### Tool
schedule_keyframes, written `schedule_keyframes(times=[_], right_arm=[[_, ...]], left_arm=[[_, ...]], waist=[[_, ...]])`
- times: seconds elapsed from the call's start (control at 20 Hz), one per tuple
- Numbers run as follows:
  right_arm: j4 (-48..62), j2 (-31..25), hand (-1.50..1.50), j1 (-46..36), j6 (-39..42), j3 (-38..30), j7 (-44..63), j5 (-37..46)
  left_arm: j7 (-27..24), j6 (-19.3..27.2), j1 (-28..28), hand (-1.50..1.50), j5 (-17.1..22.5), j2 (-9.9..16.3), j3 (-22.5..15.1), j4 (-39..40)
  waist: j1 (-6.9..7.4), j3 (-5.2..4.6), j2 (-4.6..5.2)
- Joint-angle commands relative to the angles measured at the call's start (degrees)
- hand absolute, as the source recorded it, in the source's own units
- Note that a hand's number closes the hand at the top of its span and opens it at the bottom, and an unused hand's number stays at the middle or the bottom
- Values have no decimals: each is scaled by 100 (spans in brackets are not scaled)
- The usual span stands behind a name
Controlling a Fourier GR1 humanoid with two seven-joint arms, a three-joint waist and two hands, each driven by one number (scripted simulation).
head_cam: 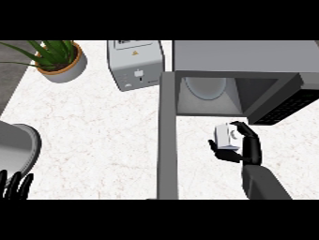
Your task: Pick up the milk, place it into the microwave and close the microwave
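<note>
Right hand point(240, 149) curled round the milk point(224, 135) just short of the open microwave point(259, 61), so carry it level past the door point(167, 140) onto the turntable

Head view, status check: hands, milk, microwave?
Right hand shut on milk, just outside the microwave opening. Door open, path clear. Left hand resting lower left, fingers up.
</note>
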Motion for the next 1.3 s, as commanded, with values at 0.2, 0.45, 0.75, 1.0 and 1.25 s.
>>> schedule_keyframes(times=[0.2, 0.45, 0.75, 1.0, 1.25], right_arm=[[58, -113, 150, -194, 132, -309, -879, -192], [259, -148, 150, -321, 356, -406, -919, -253], [-447, 87, 150, -107, 150, -233, -559, -270], [-1803, 237, 150, 648, 166, 206, -65, -151], [-3627, 363, 150, 1658, 177, 779, 862, -87]], left_arm=[[299, 251, -281, -150, -3, -49, -99, -160], [151, 9, -176, -150, 63, 14, 142, -14], [196, -39, 115, -150, 55, -48, -23, -226], [-79, 18, 598, -150, 7, -51, -331, -344], [354, -113, 324, -150, 347, 123, 19, -541]], waist=[[-2, 9, 22], [18, 7, 22], [-84, -5, -31], [-174, -15, -78], [-220, -17, -77]])
